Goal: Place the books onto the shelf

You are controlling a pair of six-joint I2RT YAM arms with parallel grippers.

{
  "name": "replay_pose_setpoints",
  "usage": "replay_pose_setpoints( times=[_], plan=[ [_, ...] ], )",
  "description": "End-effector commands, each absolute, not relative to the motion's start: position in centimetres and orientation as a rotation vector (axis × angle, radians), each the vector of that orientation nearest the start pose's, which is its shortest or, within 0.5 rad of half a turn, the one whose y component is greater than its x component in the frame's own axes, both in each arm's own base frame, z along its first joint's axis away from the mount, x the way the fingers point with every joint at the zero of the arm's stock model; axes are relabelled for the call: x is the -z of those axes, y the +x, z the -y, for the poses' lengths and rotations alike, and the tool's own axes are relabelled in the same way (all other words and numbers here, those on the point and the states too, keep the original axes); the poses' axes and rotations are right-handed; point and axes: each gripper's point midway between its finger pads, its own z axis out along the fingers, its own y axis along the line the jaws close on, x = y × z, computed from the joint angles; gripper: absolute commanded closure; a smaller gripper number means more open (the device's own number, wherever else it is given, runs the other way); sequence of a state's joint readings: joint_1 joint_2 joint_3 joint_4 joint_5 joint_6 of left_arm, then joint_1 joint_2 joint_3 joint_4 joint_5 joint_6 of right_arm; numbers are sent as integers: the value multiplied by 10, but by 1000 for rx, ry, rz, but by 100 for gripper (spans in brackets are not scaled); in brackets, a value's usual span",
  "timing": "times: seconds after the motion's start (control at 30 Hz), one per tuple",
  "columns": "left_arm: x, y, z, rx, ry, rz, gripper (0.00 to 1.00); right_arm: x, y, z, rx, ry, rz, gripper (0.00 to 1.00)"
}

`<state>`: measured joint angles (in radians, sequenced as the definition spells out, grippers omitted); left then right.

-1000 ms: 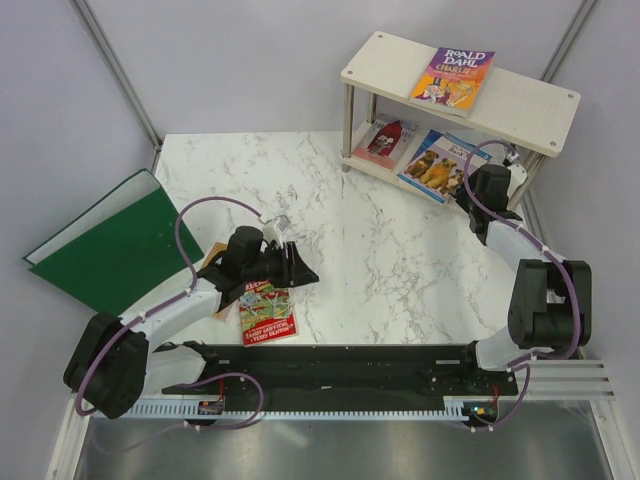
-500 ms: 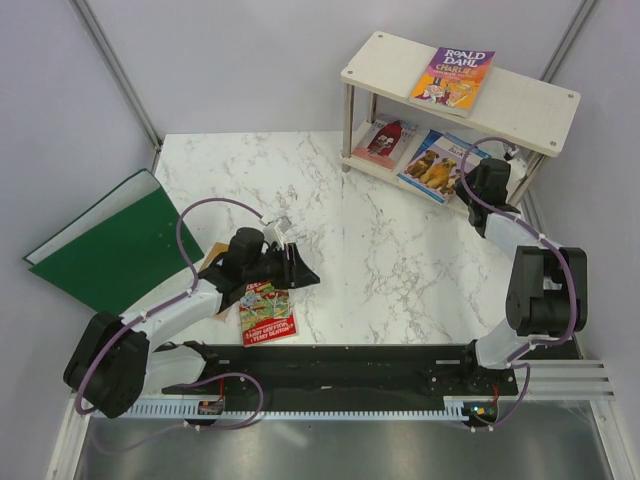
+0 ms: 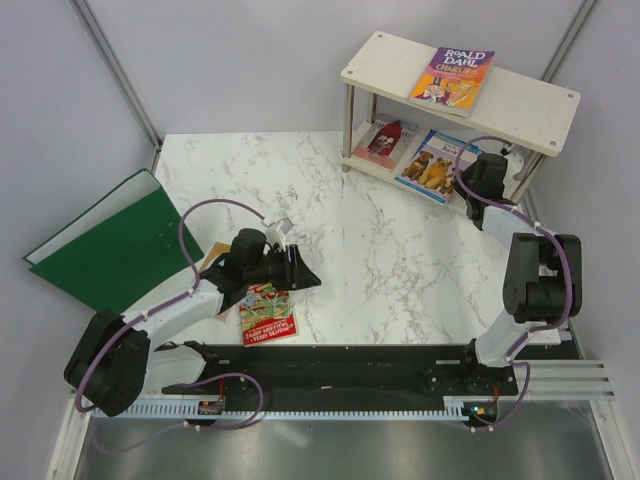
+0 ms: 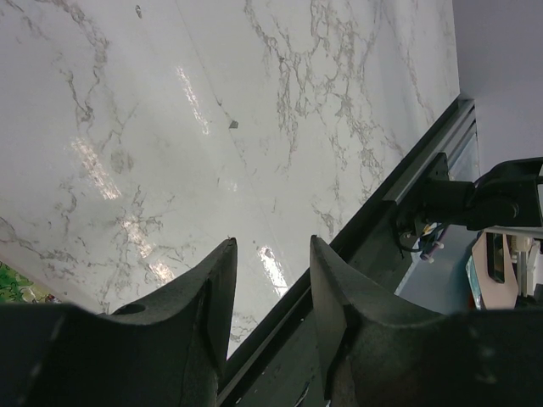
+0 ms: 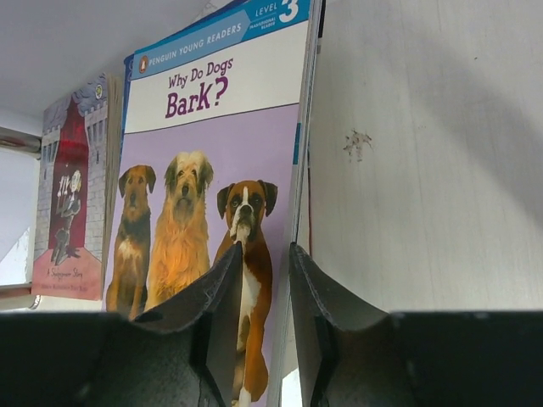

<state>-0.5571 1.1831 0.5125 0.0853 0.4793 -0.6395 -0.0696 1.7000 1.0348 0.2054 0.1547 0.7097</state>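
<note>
Hovering up front, the left gripper (image 3: pixel 305 278) is half open and empty, just beside the Treehouse book (image 3: pixel 267 314), which lies flat on the table (image 3: pixel 400 250), not yet shelved. Farther back, the right gripper (image 5: pixel 265 250), jaws close together, meets the dogs book (image 3: pixel 432 166) on the lower board of the shelf (image 3: pixel 390 62); gripping or not, I cannot tell. Red figure book (image 3: pixel 385 140) beside it, Roald Dahl book (image 3: pixel 452 78) on top: three up, at least one left.

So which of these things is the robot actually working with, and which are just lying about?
Part of the job:
shelf
Roald Dahl book, on its top board
dogs book and red figure book, on its lower board
Treehouse book, on the table

Just lying about:
green folder, far left
</note>
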Motion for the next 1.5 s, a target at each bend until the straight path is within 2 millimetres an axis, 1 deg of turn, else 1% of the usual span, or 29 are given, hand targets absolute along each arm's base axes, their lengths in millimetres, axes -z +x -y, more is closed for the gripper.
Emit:
replay_pose_setpoints(
  times=[0.0, 0.13, 0.17, 0.37, 0.43, 0.47, 0.53, 0.57, 0.6, 0.63, 0.67, 0.7, 0.73, 0.77, 0.8, 0.83, 0.87, 0.93, 1.0, 1.03, 1.07, 1.1, 1.13, 1.17, 1.2, 1.3, 1.33, 1.43, 1.47],
  plan=[
    [-107, 214, 257, 1182, 198, -2300, 54, -161, 521, 36, -293, 825, -1771, 64],
    [-107, 213, 257, 1184, 201, -2301, 54, -163, 527, 35, -295, 823, -1777, 63],
    [-108, 213, 257, 1183, 198, -2300, 54, -167, 526, 36, -288, 826, -1767, 63],
    [-108, 212, 259, 1185, 202, -2299, 54, -166, 523, 39, -265, 825, -1772, 61],
    [-108, 212, 259, 1186, 201, -2302, 54, -162, 518, 40, -258, 834, -1777, 60],
    [-109, 212, 259, 1187, 207, -2296, 54, -168, 515, 41, -256, 834, -1765, 59],
    [-110, 213, 258, 1178, 203, -2296, 54, -164, 505, 43, -239, 845, -1766, 58],
    [-110, 213, 257, 1176, 202, -2293, 54, -177, 500, 43, -242, 838, -1740, 57],
    [-112, 213, 257, 1175, 206, -2288, 54, -172, 493, 45, -231, 846, -1745, 57],
    [-113, 213, 257, 1175, 206, -2285, 54, -184, 486, 46, -224, 841, -1719, 55],
    [-113, 213, 257, 1173, 207, -2287, 54, -182, 479, 46, -217, 840, -1726, 55],
    [-115, 213, 257, 1173, 211, -2282, 54, -186, 475, 45, -219, 833, -1719, 54],
    [-116, 213, 257, 1171, 211, -2281, 54, -197, 469, 43, -234, 814, -1707, 53],
    [-115, 214, 257, 1167, 214, -2281, 54, -196, 463, 42, -227, 804, -1719, 53],
    [-117, 214, 257, 1168, 215, -2276, 54, -199, 459, 41, -229, 792, -1724, 53],
    [-117, 214, 256, 1161, 214, -2280, 54, -207, 452, 38, -242, 775, -1722, 54],
    [-118, 214, 256, 1159, 216, -2276, 54, -206, 448, 35, -243, 754, -1737, 54],
    [-120, 215, 255, 1154, 215, -2270, 54, -211, 439, 26, -267, 717, -1762, 57],
    [-122, 215, 255, 1153, 219, -2265, 54, -211, 436, 8, -313, 641, -1811, 62],
    [-122, 215, 255, 1151, 219, -2265, 54, -208, 434, 1, -326, 615, -1838, 72],
    [-122, 216, 255, 1151, 219, -2265, 54, -207, 433, -13, -358, 572, -1864, 78],
    [-123, 215, 256, 1154, 221, -2265, 54, -205, 432, -19, -359, 544, -1883, 85],
    [-122, 216, 256, 1151, 222, -2266, 54, -199, 431, -20, -358, 546, -1902, 87],
    [-122, 215, 256, 1153, 223, -2266, 54, -194, 429, -39, -410, 497, -1932, 90],
    [-123, 215, 256, 1154, 221, -2265, 54, -191, 429, -43, -428, 490, -1946, 94],
    [-121, 215, 256, 1154, 222, -2268, 54, -175, 429, -64, -513, 455, -2002, 100],
    [-122, 215, 255, 1153, 221, -2266, 54, -164, 430, -72, -530, 445, -2036, 100],
    [-121, 215, 255, 1153, 221, -2268, 54, -151, 432, -90, -556, 408, -2080, 100],
    [-122, 214, 255, 1155, 222, -2265, 54, -149, 432, -92, -551, 403, -2085, 100]
  ],
)
